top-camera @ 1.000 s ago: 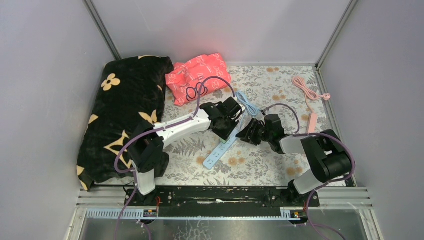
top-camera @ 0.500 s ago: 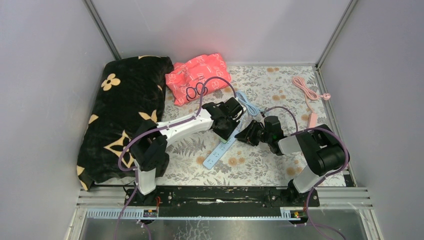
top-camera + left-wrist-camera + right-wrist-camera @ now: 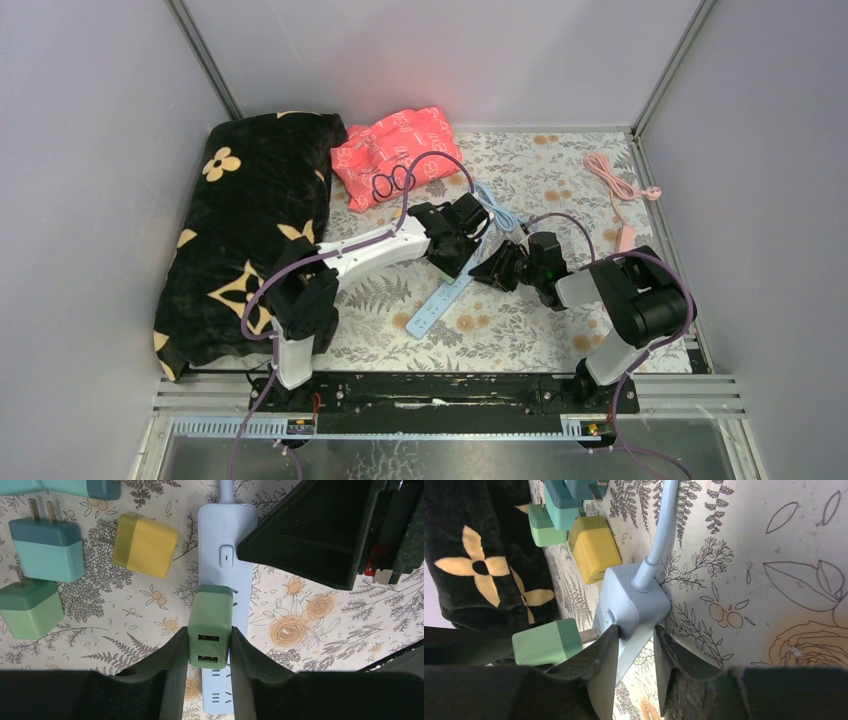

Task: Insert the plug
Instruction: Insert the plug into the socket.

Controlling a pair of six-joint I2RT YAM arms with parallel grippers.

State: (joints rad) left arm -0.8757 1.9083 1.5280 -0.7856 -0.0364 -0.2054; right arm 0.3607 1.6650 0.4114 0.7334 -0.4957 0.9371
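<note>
A green plug (image 3: 210, 625) with two USB ports sits clamped in my left gripper (image 3: 209, 650), which is shut on it. It hangs just above the light blue power strip (image 3: 227, 555), near the strip's switch. From the right wrist view the green plug (image 3: 546, 642) shows its metal prongs pointing at the power strip (image 3: 634, 605), with part of them still bare. My right gripper (image 3: 636, 645) is shut on the cable end of the strip, one finger on each side. Seen from above, the left gripper (image 3: 455, 245) and right gripper (image 3: 497, 268) meet over the power strip (image 3: 435, 305).
Loose plugs lie left of the strip: a yellow one (image 3: 145, 545), a teal one (image 3: 47, 550) and a pale green one (image 3: 30, 610). A black flowered blanket (image 3: 250, 230) covers the left, a red bag (image 3: 395, 150) lies behind, and a pink cable (image 3: 625, 190) at far right.
The right gripper's jaws have closed onto the strip's end. The left gripper with the green plug has shifted slightly, and the strip's near end has stayed where it was.
</note>
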